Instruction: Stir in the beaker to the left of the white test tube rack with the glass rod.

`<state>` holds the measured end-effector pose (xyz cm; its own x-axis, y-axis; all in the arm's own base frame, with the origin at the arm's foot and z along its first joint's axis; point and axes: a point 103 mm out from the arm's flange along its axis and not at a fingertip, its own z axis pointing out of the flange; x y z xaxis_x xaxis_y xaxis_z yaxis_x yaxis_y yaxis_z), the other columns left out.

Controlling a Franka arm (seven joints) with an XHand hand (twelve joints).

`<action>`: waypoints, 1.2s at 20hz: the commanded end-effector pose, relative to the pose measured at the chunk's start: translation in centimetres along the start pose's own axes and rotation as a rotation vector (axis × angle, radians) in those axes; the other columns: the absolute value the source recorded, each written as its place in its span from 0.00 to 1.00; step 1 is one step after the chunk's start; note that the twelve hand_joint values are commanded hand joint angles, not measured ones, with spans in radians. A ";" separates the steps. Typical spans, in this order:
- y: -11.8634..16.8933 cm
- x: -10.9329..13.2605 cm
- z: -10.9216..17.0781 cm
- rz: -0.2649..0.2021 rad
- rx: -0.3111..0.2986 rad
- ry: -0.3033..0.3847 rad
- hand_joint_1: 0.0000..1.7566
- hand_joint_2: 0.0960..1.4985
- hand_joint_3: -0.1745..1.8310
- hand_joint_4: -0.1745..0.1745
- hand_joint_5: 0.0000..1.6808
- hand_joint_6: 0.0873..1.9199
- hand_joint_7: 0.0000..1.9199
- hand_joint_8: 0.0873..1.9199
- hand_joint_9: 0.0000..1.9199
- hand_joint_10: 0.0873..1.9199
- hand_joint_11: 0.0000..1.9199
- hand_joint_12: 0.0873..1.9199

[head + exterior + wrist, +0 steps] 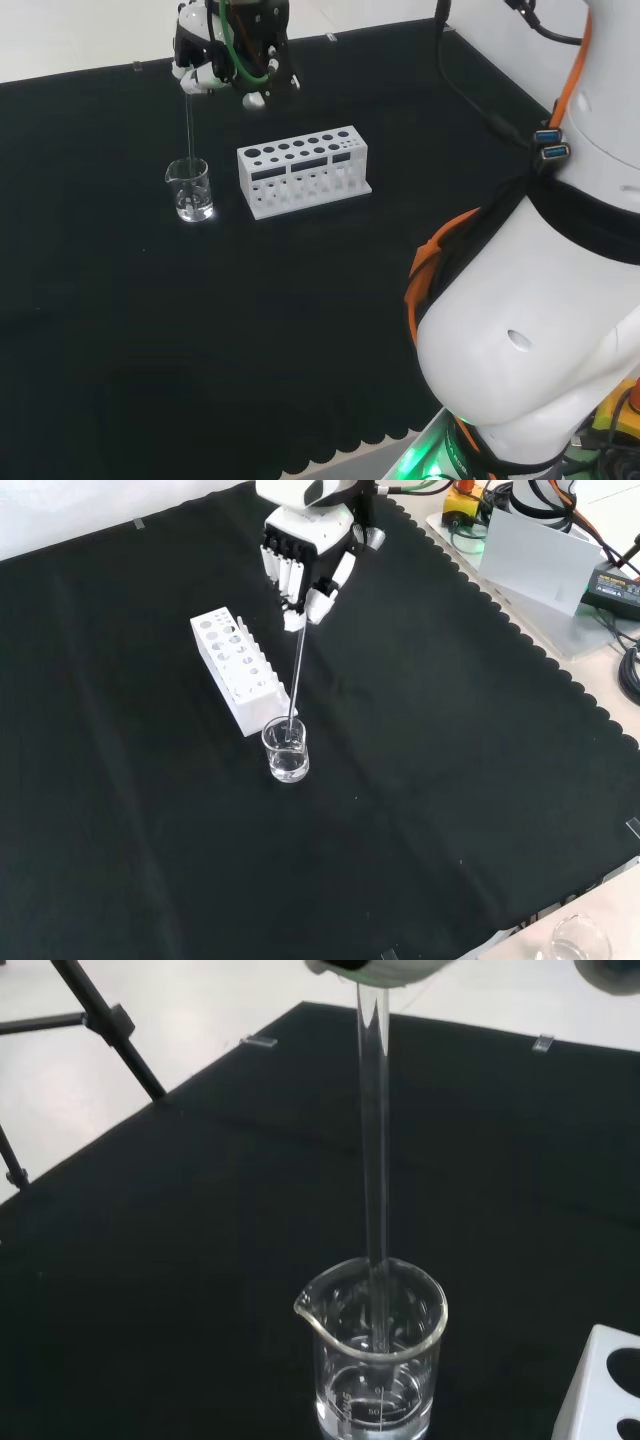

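Beaker (375,1355), nearest the wrist camera, holds a little clear liquid and stands just left of the white test tube rack (303,170) in the head view. Hand (305,565) pinches the glass rod (297,670) at its top, rod near upright with its tip inside the beaker: stirring step in hand. Next, small circles within the glass wall, judged; rack close beside, otherwise bare black cloth (150,330).

I see black cloth (450,780) with a scalloped edge, white test tube rack (303,170) with dark round holes. Beaker (286,750) and glass rod (373,1160) clear; beaker carries faint white markings. Hand (305,565) black and white, green cable (232,55) by it. Arm links (540,330) white with orange cable.
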<state>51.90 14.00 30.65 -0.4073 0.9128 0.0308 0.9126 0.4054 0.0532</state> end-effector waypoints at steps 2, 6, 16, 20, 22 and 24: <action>1.9 -1.3 2.4 -0.010 0.066 -0.007 0.75 0.67 0.00 0.02 0.85 0.00 0.76 0.18 0.90 0.17 0.87 0.15; 2.9 -1.3 3.4 -0.010 0.089 0.002 0.75 0.67 0.00 0.02 0.85 0.00 0.76 0.18 0.90 0.17 0.87 0.15; 5.1 -2.8 3.3 0.000 0.085 0.011 0.75 0.67 0.00 0.02 0.85 0.00 0.76 0.18 0.90 0.17 0.87 0.15; 4.4 -3.8 2.8 0.023 0.084 0.011 0.75 0.67 0.00 0.02 0.85 0.00 0.76 0.18 0.90 0.17 0.87 0.16; 3.8 -4.0 2.7 0.030 0.089 0.004 0.75 0.67 0.00 0.02 0.85 0.00 0.76 0.18 0.90 0.17 0.87 0.16; 3.2 -3.9 2.5 0.034 0.092 -0.002 0.75 0.67 0.00 0.02 0.85 0.00 0.76 0.18 0.90 0.17 0.87 0.16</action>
<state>57.57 12.81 27.94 -0.3915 0.9193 0.0392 0.9192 0.3927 -0.0296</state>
